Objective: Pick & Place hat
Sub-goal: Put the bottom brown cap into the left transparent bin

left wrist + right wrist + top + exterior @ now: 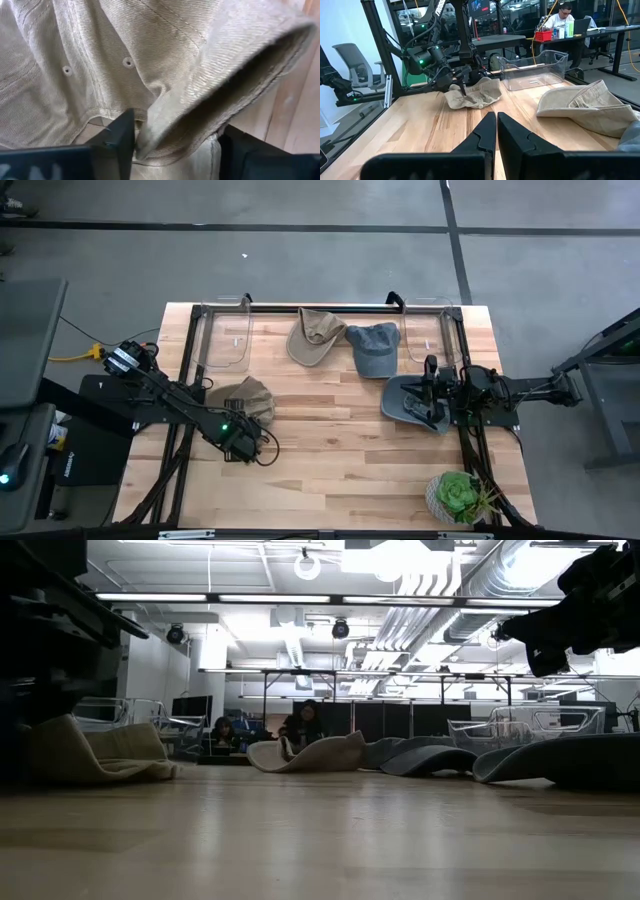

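A tan hat lies crumpled on the table's left side; it also shows in the low view and the right wrist view. My left gripper is at its near edge and closing on its brim. A dark grey hat lies on the table at the right. My right gripper hangs above it, shut and empty. Another tan hat and a blue-grey cap lie at the far middle. My left gripper is closing on the tan hat's brim, which curls into a fold between its two fingers. The fingers come slanting down from the table's near left side. The rest of the hat lies on the table.
Two clear plastic bins stand at the far edge, one at the left and one at the right. A potted plant stands at the near right corner. People sit at desks beyond the table.
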### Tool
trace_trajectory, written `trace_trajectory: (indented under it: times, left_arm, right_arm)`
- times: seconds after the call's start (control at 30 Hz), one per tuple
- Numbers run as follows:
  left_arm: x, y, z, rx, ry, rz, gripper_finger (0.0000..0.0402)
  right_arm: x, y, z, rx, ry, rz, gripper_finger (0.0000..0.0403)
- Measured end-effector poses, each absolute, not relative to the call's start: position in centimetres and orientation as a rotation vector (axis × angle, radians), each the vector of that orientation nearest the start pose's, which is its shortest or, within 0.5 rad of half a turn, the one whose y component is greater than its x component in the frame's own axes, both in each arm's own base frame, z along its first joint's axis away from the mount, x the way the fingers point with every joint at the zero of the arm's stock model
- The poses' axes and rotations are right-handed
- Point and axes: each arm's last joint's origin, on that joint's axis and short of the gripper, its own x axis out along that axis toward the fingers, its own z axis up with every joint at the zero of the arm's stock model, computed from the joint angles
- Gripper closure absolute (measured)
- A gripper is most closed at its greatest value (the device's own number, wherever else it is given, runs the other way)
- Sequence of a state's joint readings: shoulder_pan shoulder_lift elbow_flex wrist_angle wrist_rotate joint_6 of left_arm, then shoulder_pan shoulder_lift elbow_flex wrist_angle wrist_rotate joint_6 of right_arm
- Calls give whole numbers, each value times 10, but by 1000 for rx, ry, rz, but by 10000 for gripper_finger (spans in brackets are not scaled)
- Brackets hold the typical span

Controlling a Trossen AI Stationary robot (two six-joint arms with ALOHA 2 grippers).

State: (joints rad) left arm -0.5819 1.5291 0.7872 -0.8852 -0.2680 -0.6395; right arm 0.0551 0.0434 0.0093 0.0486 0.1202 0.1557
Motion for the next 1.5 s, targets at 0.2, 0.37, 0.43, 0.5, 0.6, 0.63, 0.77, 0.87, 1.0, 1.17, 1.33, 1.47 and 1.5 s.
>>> trace_trajectory:
  times: [0.2, 0.37, 0.43, 0.5, 0.6, 0.63, 0.77, 0.87, 1.0, 1.17, 1.33, 1.47, 1.5]
  left_arm:
    - [192, -117, 150, 149, 1462, 225, 284]
    - [192, -118, 150, 140, 1471, 215, 318]
    - [192, -118, 150, 141, 1471, 215, 332]
    - [192, -118, 150, 147, 1468, 215, 347]
    - [192, -118, 150, 147, 1469, 215, 373]
    - [192, -118, 150, 145, 1472, 213, 383]
    - [191, -118, 150, 137, 1479, 206, 394]
    - [191, -118, 150, 134, 1483, 202, 396]
    - [191, -118, 150, 133, 1482, 202, 398]
    - [191, -118, 150, 133, 1483, 202, 400]
    - [196, -121, 157, 130, 1461, 204, 401]
    - [202, -125, 165, 123, 1418, 205, 401]
    - [204, -125, 167, 121, 1411, 204, 401]
  right_arm:
    - [100, 2, 168, 157, -19, -64, 391]
    - [100, 2, 168, 157, -19, -64, 391]
    - [100, 2, 168, 157, -19, -64, 391]
    - [100, 2, 168, 157, -19, -64, 391]
    - [100, 2, 168, 157, -19, -64, 391]
    - [100, 2, 168, 157, -19, -64, 391]
    - [100, 2, 168, 157, -19, -64, 391]
    - [100, 2, 168, 157, -19, -64, 391]
    - [100, 2, 168, 157, -19, -64, 391]
    - [100, 2, 168, 157, -19, -64, 391]
    - [100, 2, 168, 157, -19, -64, 391]
    - [100, 2, 168, 157, -19, -64, 391]
    - [100, 2, 168, 157, -19, -64, 391]
